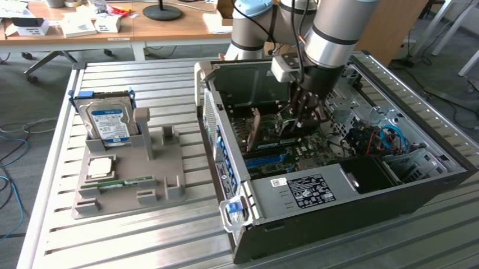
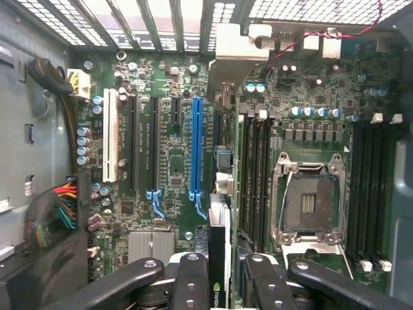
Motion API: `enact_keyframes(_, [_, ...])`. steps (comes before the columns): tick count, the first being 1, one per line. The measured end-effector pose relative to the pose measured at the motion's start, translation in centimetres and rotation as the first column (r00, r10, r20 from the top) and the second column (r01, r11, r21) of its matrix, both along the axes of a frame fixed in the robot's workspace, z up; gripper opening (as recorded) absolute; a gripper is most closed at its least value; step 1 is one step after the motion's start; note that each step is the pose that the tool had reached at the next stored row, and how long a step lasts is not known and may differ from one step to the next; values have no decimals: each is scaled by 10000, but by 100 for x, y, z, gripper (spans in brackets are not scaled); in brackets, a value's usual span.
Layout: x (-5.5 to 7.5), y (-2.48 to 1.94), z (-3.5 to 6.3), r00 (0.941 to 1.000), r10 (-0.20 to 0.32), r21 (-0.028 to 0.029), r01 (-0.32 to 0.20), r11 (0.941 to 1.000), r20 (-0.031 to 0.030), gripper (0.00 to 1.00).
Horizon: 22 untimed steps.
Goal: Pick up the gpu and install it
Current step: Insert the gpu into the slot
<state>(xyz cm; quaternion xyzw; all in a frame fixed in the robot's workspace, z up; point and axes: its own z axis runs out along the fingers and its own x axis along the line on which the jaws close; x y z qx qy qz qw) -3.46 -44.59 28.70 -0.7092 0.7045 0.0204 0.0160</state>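
While your gripper (image 2: 219, 284) is down inside the open computer case (image 1: 337, 224), its fingers are closed partway onto the gpu (image 2: 218, 242), clamping the thin card edge-on above the motherboard (image 2: 168, 161). So the pick-up looks done — the card is in the case, not on the grey tray (image 1: 127, 185). Seating appears to be what's left: the card hangs just beside the blue slot (image 2: 197, 148) — whether its edge touches any slot, you can't tell.
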Motion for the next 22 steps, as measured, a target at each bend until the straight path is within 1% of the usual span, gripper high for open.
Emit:
enact_keyframes(4, [0,-41,0,10000,1,-1,-1,10000,0,26])
enact_keyframes(10, [0,-87,0,10000,-1,-1,1,10000,0,26])
enact_keyframes(16, [-1,-87,0,10000,0,0,0,10000,0,26])
enact_keyframes(22, [-49,-87,-1,10000,0,0,0,10000,0,26])
